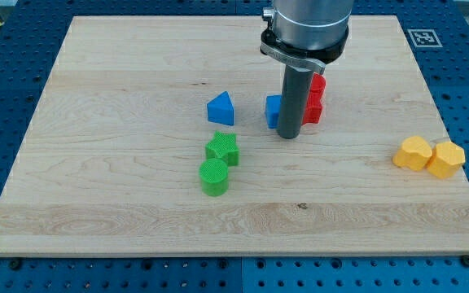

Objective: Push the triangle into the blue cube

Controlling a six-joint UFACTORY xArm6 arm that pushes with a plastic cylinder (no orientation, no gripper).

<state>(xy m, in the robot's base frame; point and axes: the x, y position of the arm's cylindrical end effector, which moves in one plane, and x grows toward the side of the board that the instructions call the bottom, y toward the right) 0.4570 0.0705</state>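
Standing on the pale wooden board (120, 187), my tip (289, 135) touches the blue plastic cube (273, 110), a red block (315, 99) behind it. No jaws exist. The blue plastic triangle (221, 108) lies apart, leftward.

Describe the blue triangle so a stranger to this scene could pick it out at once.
Start at the wooden board and go to its middle. The blue triangle sits just above the two green blocks, at the view's left of my tip. Unlike the blue cube, half hidden behind the rod, it stands alone and has a pointed top.
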